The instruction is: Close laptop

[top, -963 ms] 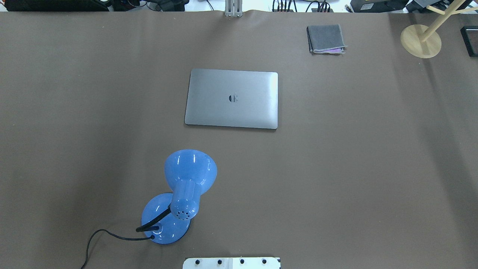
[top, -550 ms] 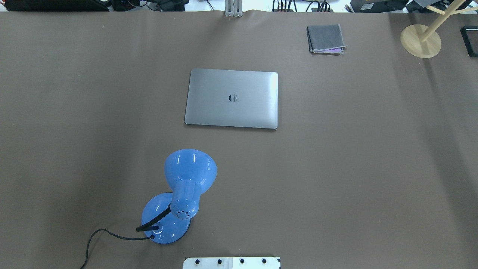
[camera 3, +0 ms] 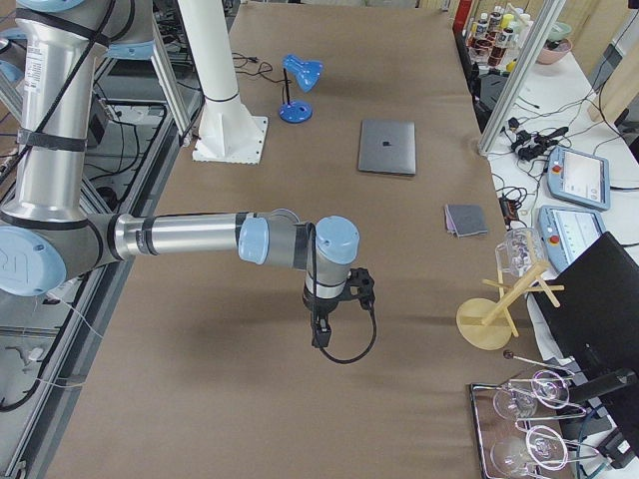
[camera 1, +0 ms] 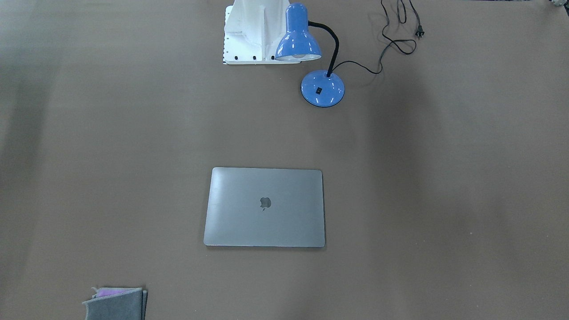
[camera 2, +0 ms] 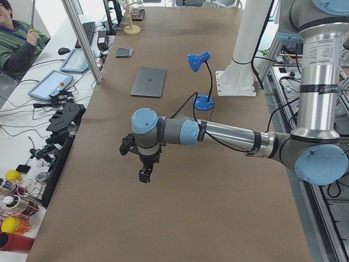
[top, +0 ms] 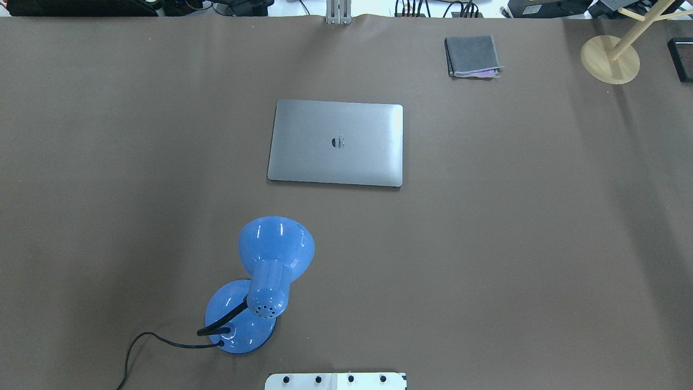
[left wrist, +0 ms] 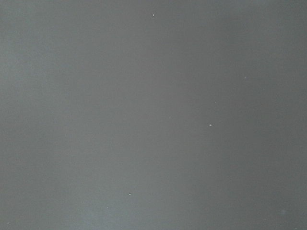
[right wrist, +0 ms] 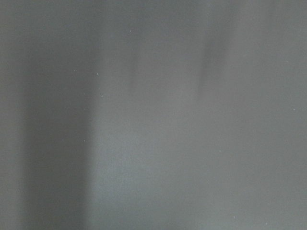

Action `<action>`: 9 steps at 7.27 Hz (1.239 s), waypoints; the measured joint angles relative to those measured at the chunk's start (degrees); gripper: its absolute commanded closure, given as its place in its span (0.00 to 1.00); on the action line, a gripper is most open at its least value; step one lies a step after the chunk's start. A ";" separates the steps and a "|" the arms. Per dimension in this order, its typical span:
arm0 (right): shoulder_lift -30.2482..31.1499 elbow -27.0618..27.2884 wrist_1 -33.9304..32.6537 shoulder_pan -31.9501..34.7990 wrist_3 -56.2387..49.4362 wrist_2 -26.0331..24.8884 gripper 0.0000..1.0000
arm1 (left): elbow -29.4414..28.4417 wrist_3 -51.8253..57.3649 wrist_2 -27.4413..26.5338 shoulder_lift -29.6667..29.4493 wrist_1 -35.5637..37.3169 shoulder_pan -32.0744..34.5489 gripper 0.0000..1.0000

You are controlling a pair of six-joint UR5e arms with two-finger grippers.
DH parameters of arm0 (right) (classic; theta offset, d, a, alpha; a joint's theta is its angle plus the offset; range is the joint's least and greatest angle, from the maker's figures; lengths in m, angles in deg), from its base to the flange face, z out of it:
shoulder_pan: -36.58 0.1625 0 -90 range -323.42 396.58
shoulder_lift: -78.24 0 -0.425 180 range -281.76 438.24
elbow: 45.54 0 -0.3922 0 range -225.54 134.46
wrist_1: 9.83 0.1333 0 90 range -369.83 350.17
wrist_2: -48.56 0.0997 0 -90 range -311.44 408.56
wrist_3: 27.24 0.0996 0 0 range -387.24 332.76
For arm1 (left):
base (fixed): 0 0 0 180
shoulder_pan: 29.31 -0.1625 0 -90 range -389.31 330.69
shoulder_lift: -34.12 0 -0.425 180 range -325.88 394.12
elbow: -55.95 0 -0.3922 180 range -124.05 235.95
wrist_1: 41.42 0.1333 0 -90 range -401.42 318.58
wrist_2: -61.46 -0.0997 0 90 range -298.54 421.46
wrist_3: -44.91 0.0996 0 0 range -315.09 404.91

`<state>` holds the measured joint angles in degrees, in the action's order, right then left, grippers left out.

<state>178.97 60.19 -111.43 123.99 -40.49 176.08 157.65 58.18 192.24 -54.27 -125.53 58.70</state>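
Nothing has moved over the last second: from overhead the laptop and everything round it lie exactly where they did. My left claw (camera 2: 144,174) hangs fingers-down over bare table, well away from the laptop toward the table's end on my left. My right claw (camera 3: 319,334) hangs the same way, well off toward the opposite end. Both show only in the side views, so I cannot tell whether either is spread or pinched, and my wrist cameras give only blank grey-brown surface. The laptop (top: 335,143) lies flat in the middle of the table with its lid down and the logo up, so I judge the closing done. The risk now is a needless return. Pressing the shut lid could mark the metal or skid the laptop on the smooth covering. A low inward sweep by my left arm could clip the blue lamp (top: 276,252), which stands between my base and the laptop, a little to my left, its cord (top: 162,340) trailing away from the laptop. A folded grey cloth (top: 472,56) lies beyond the laptop to my right, and a wooden stand (top: 610,59) further right again. The table (top: 514,227) wears a plain brown sheet. An operator (camera 2: 16,38) sits at a cluttered bench past the laptop's far side.
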 measured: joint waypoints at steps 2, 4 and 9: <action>0.00 0.00 0.02 -0.03 -0.07 0.04 0.00 | 0.61 0.00 0.02 0.13 0.05 0.03 0.01; 0.00 0.00 0.04 -0.04 -0.06 0.01 0.00 | 0.73 0.00 0.08 0.21 0.08 -0.01 0.01; -0.15 0.00 0.37 -0.10 -0.02 0.04 0.00 | 0.72 -0.07 0.09 0.24 0.08 -0.01 0.01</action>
<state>178.81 60.19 -111.06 123.89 -40.51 176.12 158.37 58.11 192.33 -54.03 -125.44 58.69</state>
